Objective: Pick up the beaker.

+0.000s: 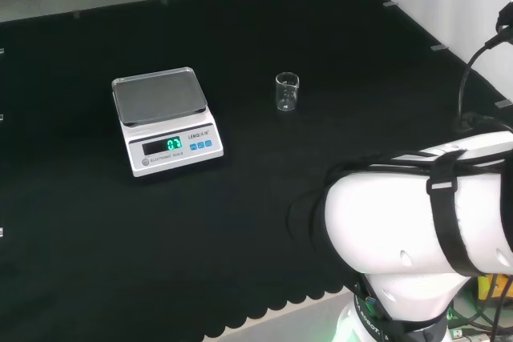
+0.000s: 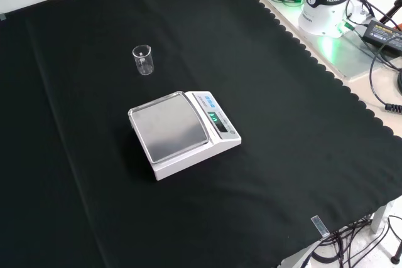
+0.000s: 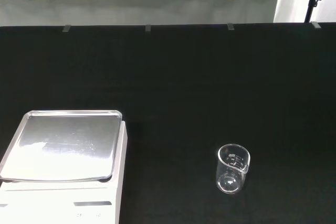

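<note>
Front view is giving you the layout: nearest the cloth's front edge, a scale (image 2: 185, 133) is sitting near the middle of the black cloth (image 2: 301, 130), its steel pan bare. Beyond it, toward the far edge, the beaker (image 2: 143, 59) is standing upright on the cloth, apart from the scale and looking empty. Nothing is touching the beaker, so I judge the whole pickup is still waiting for you: approach, grasp, lift. How the hand's fingers are standing, you cannot tell.
</note>
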You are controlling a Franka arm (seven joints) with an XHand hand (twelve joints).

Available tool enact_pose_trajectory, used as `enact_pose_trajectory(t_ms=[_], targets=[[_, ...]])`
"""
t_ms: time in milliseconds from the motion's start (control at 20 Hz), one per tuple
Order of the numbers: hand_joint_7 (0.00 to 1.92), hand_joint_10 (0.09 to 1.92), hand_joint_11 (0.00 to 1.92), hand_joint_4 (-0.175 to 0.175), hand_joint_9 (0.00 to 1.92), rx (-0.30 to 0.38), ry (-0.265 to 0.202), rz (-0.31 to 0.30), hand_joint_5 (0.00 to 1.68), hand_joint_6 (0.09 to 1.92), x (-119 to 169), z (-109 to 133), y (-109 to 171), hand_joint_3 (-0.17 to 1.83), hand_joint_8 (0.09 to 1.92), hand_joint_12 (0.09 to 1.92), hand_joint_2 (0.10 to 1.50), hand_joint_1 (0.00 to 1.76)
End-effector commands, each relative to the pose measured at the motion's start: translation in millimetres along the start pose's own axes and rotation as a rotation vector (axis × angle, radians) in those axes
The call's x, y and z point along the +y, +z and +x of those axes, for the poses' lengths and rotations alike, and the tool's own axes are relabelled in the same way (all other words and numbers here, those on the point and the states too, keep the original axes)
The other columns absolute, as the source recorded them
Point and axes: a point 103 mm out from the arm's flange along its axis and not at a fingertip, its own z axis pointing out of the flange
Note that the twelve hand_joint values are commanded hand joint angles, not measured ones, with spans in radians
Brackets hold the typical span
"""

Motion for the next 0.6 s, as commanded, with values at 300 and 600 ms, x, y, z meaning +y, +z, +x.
enact_pose_trajectory(t_ms=[300, 600], targets=[[0.0, 0.66, 0.02, -0.015, 0.0, 0.005, 0.007, -0.003, 0.15, 0.09, 1, -1, 1, 0.25, 0.67, 1.57, 0.71, 0.38], [0.0, 0.68, 0.02, -0.017, 0.0, 0.06, -0.006, 0.031, 0.15, 0.09, 21, -22, 22, 0.22, 0.67, 1.57, 0.72, 0.38]])
